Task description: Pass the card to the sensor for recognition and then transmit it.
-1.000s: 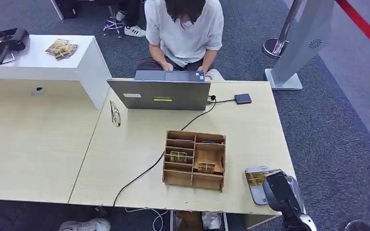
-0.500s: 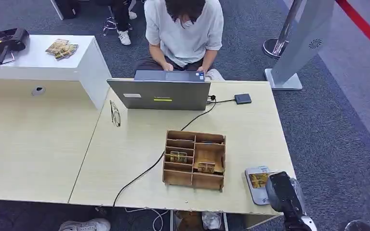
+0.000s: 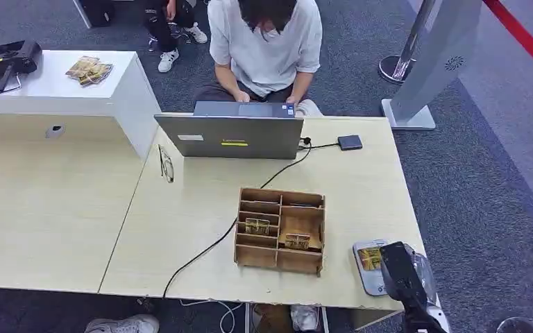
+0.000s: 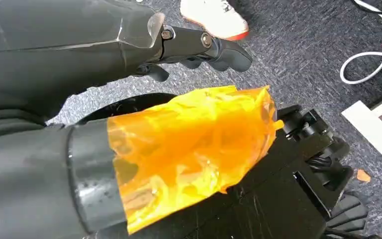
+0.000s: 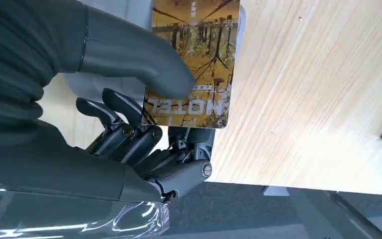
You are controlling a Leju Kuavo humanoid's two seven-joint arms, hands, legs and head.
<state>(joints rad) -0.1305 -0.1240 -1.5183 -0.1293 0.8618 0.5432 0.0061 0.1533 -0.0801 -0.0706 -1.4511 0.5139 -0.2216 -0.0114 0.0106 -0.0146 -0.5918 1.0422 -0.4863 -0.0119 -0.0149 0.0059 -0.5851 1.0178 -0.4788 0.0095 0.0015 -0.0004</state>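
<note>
Right robot hand (image 5: 144, 124) pinches the card (image 5: 194, 64) between thick grey thumb and dark fingers; the thumb lies flat on the printed face. The card is held over the sensor (image 3: 368, 272), a pale flat reader at the near right corner of the bench (image 3: 201, 208), just right of the wooden organizer (image 3: 280, 230). In the head view the card (image 3: 370, 258) lies on or just above the reader's top (contact cannot be told).

Relation that matters: the card projects forward from the right robot hand (image 3: 399, 274), long axis running away from the fingers and across the reader's length, face roughly parallel to the reader. The right arm is the nearer arm by far.

Left robot hand (image 4: 194, 47) hangs below bench level over grey carpet, fingers open, holding nothing.

Materials: card thin, stiff, glossy, brown-gold print with "HOTEL" lettering; reader smooth grey-white plastic, rounded corners; bench pale wood-grain laminate; organizer raw plywood with slotted compartments.
</note>
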